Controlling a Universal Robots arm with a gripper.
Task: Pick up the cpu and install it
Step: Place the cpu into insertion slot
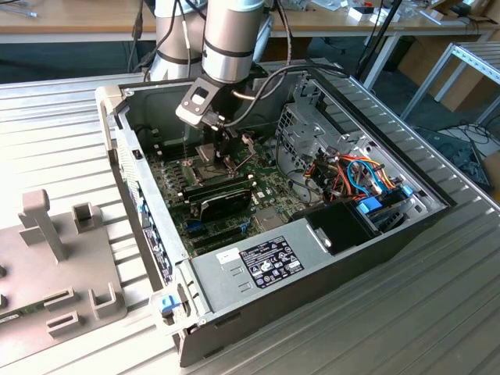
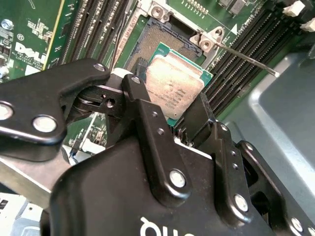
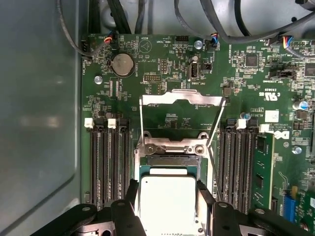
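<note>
The cpu [image 2: 174, 86], a small square chip with a dull silver top and green edge, sits between my gripper's [image 2: 170, 105] black fingers [image 2: 139, 96], which are shut on its two sides. It hangs tilted just over the open socket [image 2: 165, 39], whose pin field shows beyond it. In the first wrist view the cpu [image 3: 167, 201] is at the near end of the socket, with the hinged metal frame [image 3: 182, 98] swung open behind it. In the exterior view my gripper [image 1: 226, 152] reaches down into the open computer case onto the green motherboard [image 1: 176, 183].
Black memory slots [image 3: 110, 162] flank the socket, and a thin lever [image 2: 246, 59] sticks out beside it. A long black module [image 1: 223, 195], the power supply [image 1: 258, 262], a drive cage [image 1: 312, 125] and coloured cables [image 1: 359, 176] crowd the case. A grey fixture [image 1: 55, 266] stands at the exterior view's left.
</note>
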